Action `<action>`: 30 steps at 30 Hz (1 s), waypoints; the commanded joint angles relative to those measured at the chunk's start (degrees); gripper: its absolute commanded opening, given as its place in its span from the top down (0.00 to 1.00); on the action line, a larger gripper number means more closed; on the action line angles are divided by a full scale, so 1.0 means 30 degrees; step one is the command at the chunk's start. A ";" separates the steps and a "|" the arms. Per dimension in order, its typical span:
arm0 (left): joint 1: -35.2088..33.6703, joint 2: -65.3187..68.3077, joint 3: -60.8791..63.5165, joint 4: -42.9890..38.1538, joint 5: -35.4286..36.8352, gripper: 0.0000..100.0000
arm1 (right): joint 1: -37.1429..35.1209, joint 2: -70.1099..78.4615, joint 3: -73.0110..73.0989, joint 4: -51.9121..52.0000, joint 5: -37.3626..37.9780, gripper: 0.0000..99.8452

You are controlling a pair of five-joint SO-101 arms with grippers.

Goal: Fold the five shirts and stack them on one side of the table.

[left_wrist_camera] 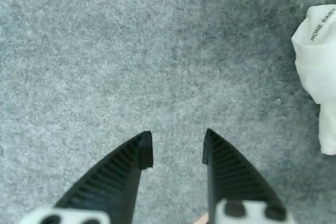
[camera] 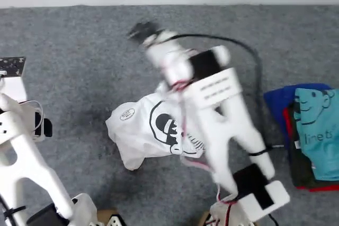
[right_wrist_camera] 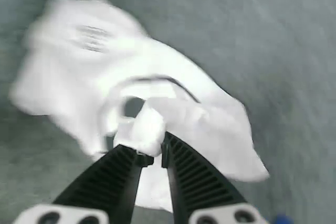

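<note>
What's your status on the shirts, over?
Right pincer shut on white shirt, bunched mid-table. Left pincer open, off the shirt. Folded stack sits apart at the table's side.

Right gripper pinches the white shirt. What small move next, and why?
Probably lift and draw the pinch outward to spread the white shirt: the right gripper is shut on a fold, the shirt lies crumpled, and the left gripper hangs open apart from it.

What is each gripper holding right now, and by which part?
The right gripper pinches the white shirt by a bunched-up fold of its cloth. The left gripper is open and holds nothing.
</note>
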 commanded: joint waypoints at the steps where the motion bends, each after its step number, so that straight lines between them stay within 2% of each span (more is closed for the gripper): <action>1: 0.0000 0.0029 -0.0132 -0.0147 0.1260 0.84 | -0.4879 -0.0952 -0.1553 0.0923 -0.0234 0.99; 4: -0.0029 -0.0088 -0.0132 -0.0821 0.2139 0.84 | -0.8601 -0.0835 -0.1670 0.1568 -0.0234 0.99; 6: -0.0029 -0.0088 -0.0132 -0.0879 0.2491 0.84 | -1.0271 -0.0806 -0.1641 0.1597 -0.0234 0.99; 8: -0.0029 -0.0088 -0.0132 -0.0879 0.2520 0.84 | -1.0886 -0.0894 -0.1670 0.1861 -0.0205 0.95; 10: -0.0029 -0.0088 -0.0132 -0.0850 0.2462 0.84 | -1.0799 -0.0952 -0.1758 0.2095 -0.0498 0.86; 12: -0.0029 -0.0088 -0.0132 -0.0850 0.2462 0.84 | -1.0007 -0.0982 -0.1993 0.2242 -0.1700 0.78; 14: -0.0029 -0.0088 -0.0132 -0.0850 0.2462 0.84 | -0.8601 -0.0982 -0.2344 0.2125 -0.2403 0.73; 19: 0.0029 0.0029 -0.0103 -0.0791 0.2462 0.84 | -0.4147 -0.0747 -0.2784 0.1509 -0.2549 0.73; 23: 0.0117 0.0029 -0.0103 -0.0791 0.2462 0.84 | -0.1099 0.0396 -0.1641 -0.1656 -0.3575 0.73; 30: 0.0117 0.0059 -0.0073 -0.0762 0.2462 0.84 | -0.0542 0.5846 -0.0498 -0.4088 -0.3868 0.73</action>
